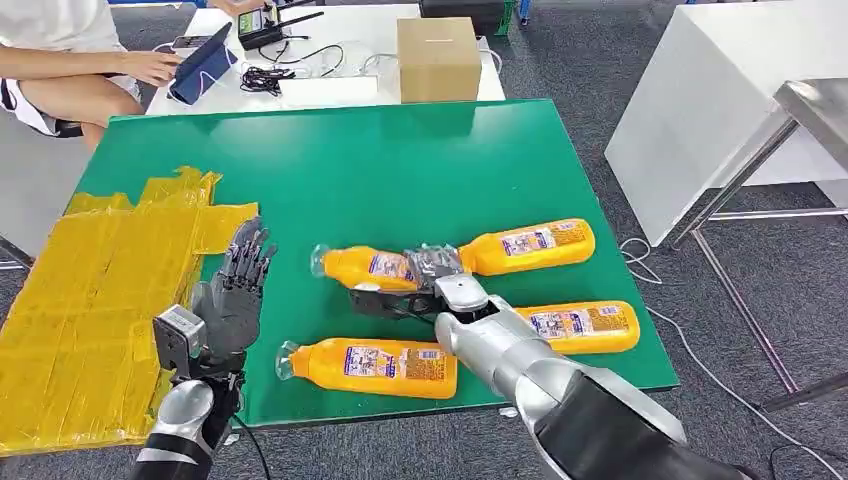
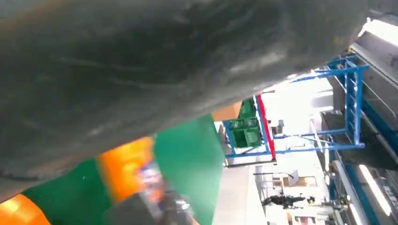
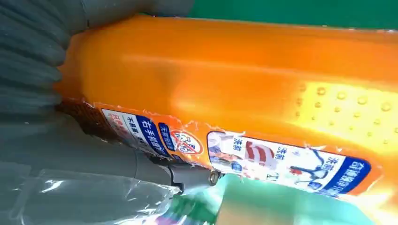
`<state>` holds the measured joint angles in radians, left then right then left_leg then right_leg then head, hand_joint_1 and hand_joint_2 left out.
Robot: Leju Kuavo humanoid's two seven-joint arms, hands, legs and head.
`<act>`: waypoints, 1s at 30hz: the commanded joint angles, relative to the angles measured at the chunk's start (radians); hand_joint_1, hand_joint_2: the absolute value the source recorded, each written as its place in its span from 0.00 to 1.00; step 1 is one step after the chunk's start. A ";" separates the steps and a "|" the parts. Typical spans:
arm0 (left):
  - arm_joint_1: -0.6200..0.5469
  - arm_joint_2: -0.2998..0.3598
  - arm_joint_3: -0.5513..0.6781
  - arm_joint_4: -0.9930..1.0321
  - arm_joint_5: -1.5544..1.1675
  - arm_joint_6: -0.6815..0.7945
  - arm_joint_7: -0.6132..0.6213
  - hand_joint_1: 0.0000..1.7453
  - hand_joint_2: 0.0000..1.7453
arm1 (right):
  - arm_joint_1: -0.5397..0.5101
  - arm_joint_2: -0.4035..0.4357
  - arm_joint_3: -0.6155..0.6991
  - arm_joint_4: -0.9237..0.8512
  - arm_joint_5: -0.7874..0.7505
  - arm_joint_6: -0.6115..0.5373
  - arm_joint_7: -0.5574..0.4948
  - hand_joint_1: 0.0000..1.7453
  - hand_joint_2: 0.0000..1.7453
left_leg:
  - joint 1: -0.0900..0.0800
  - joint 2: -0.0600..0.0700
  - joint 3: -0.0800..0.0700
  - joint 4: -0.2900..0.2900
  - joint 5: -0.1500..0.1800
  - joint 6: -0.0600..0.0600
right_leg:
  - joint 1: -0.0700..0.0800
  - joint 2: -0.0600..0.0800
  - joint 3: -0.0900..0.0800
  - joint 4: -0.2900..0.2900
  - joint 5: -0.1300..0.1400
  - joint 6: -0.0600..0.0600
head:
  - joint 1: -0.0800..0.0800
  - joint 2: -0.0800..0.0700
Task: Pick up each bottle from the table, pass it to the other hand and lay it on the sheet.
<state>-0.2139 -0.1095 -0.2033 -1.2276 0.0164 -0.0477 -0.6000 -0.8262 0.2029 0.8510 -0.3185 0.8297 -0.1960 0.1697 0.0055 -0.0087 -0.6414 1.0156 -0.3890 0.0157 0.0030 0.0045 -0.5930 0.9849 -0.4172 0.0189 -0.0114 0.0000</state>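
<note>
Progress is at the first transfer: you see no bottle on the yellow sheet [image 1: 90,300] yet. The right robot hand [image 1: 425,285] is grasping one orange bottle [image 1: 365,266] at its bottom end, low over the green bench [image 1: 400,170]. Three more bottles lie close around that hand. The left robot hand [image 1: 235,290] waits released, fingers apart, between bottle and sheet.

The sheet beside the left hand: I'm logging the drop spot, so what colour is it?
Yellow; the sheet shows best in the head view.
</note>
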 commanded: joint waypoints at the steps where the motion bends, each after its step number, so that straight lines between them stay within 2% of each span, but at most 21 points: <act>1: 0.039 0.023 -0.032 -0.067 -0.017 0.062 0.051 0.00 1.00 | 0.188 -0.071 -0.448 -0.458 -0.355 -0.371 -0.461 1.00 1.00 | 0.000 0.000 0.005 -0.001 -0.003 -0.001 | 0.000 -0.001 0.006 -0.002 -0.003 0.001 | 0.000 0.000; 3: 0.046 0.030 -0.042 -0.080 -0.022 0.080 0.054 0.00 1.00 | 0.290 -0.085 -0.503 -0.652 -0.422 -0.331 -0.476 1.00 1.00 | 0.000 -0.001 0.002 -0.001 -0.001 0.000 | 0.000 -0.001 0.002 -0.001 -0.001 0.000 | 0.000 0.000; 6: 0.047 0.035 -0.051 -0.086 -0.028 0.095 0.061 0.00 1.00 | 0.373 -0.079 -0.562 -0.775 -0.505 -0.312 -0.525 1.00 1.00 | 0.001 -0.005 0.004 -0.001 -0.003 -0.001 | 0.001 -0.005 0.006 -0.002 -0.004 0.001 | 0.000 0.000; 11: 0.047 0.035 -0.052 -0.083 -0.023 0.107 0.087 0.00 1.00 | 0.431 -0.089 -0.619 -0.837 -0.532 -0.325 -0.537 1.00 1.00 | 0.000 -0.006 0.002 0.000 -0.002 -0.001 | 0.000 -0.004 0.004 -0.001 -0.003 0.001 | 0.000 0.000; 25: 0.032 0.034 -0.064 -0.066 -0.030 0.124 0.119 0.00 1.00 | 0.471 -0.080 -0.616 -0.896 -0.548 -0.311 -0.553 1.00 1.00 | 0.000 -0.002 0.001 0.000 -0.002 -0.001 | 0.000 -0.002 0.002 -0.001 -0.002 0.000 | 0.000 0.000; 30: 0.010 0.033 -0.080 -0.058 -0.028 0.120 0.121 0.00 1.00 | 0.456 -0.074 -0.530 -0.848 -0.515 -0.262 -0.549 1.00 1.00 | 0.000 -0.001 0.002 0.000 -0.002 -0.001 | 0.000 -0.001 0.002 -0.001 -0.002 0.000 | 0.000 0.000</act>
<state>-0.1468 -0.0996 -0.2400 -1.3268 -0.0122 0.0748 -0.4883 -0.3420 0.1308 0.2564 -1.2032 0.2899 -0.5024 -0.3849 0.0056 -0.0105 -0.6432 1.0156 -0.3899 0.0152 0.0032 0.0033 -0.5942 0.9845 -0.4180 0.0189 -0.0114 0.0000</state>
